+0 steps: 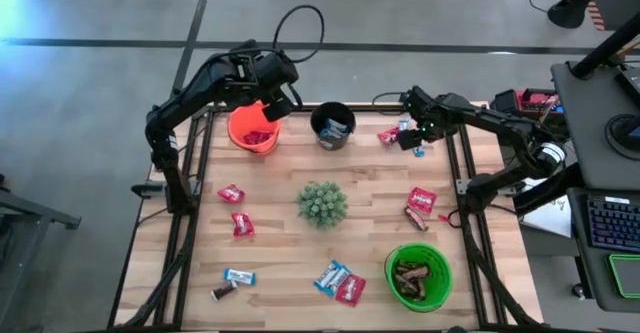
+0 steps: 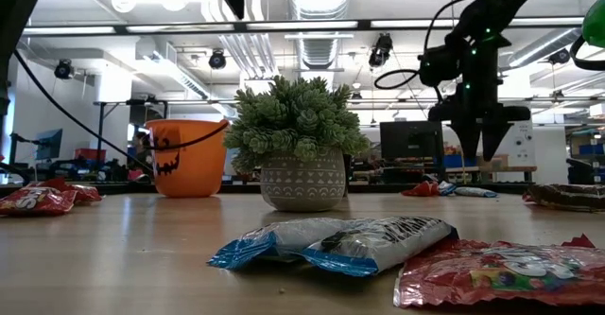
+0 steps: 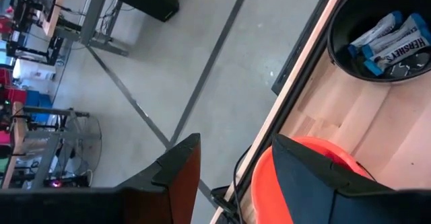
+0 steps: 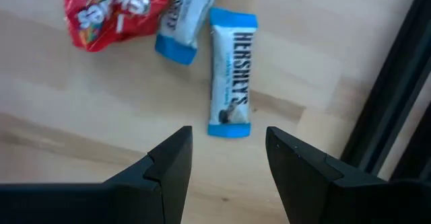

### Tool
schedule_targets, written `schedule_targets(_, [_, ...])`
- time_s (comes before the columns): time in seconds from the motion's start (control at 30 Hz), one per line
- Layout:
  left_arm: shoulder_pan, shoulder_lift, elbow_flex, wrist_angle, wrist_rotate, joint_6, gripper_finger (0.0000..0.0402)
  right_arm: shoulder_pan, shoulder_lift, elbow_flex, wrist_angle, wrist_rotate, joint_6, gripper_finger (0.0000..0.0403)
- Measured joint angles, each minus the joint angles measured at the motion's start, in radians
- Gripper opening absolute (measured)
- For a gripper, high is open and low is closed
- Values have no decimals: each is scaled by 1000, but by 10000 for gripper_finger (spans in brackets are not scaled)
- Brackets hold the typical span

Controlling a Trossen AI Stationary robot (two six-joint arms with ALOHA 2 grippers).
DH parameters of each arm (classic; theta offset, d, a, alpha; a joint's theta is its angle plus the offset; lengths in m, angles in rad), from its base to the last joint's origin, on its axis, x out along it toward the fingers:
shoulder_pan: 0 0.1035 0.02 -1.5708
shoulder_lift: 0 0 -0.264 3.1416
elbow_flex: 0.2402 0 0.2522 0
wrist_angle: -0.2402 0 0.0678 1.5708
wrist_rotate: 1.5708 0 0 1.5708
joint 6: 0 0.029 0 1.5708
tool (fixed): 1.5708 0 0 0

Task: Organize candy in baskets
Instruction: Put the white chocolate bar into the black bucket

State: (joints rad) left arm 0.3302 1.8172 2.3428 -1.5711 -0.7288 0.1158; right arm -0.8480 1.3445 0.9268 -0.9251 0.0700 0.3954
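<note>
Low view: black basket (image 1: pixel 333 126) behind plant (image 2: pixel 301 140)

Both arms reach toward the far edge of the table. The left gripper (image 3: pixel 229 177) hangs with jaws parted and empty; the right gripper (image 4: pixel 225 163) points down, jaws apart, empty.

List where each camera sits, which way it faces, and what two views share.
High: overhead, straight down on the table; both arms.
Low: table height, level past the plant; right pincer hanging.
Left wrist: looks past open left pincer at the orange bucket.
Right wrist: looks past open right pincer down at a Hershey's bar.
Shared: that bar also shows from overhead.
</note>
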Motion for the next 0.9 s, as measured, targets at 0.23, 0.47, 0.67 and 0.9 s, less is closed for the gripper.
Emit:
schedule_targets(0.23, [0,0,0,0,0,7,166,-32,0,-7,90,-11,-16,180])
schedule_targets(0.47, [0,0,0,0,0,7,166,-37,52,-20,120,-26,-22,180])
schedule_targets(0.67, [1,1,0,0,0,7,166,-36,108,-21,131,-18,-17,180])
schedule_targets(0.9, [1,1,0,0,0,7,166,-36,173,-22,124,-18,-13,180])
